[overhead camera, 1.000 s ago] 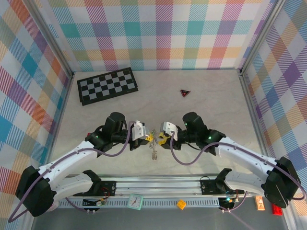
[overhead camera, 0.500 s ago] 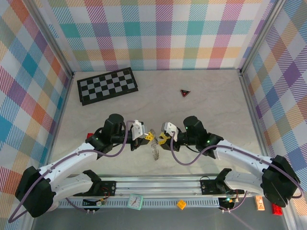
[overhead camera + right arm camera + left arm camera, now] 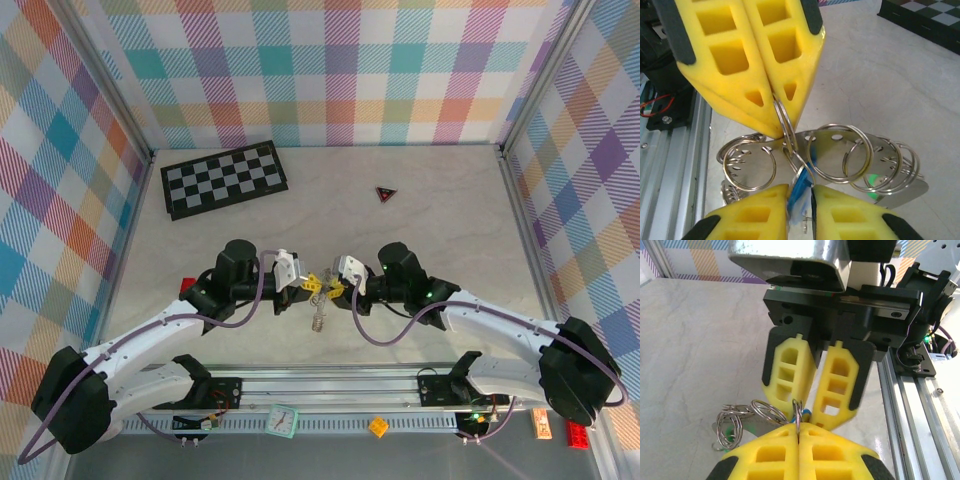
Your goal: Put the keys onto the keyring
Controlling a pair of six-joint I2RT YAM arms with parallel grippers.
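We're holding the silvery metal keyring (image 3: 832, 162), a flat band w/ wire loops, at the near middle of the pale marbled table (image 3: 450, 230), hanging btwn both arms. Our left gripper (image 3: 798, 429) is pressing its yellow fingers tight together on one thin wire loop, and our right gripper (image 3: 800, 189), facing it from the right, is pinching the small blue plastic-headed key (image 3: 801, 197) btwn nearly touching fingers. The small green-headed key (image 3: 872, 180) is hanging in the same cluster, partly hidden by the band.
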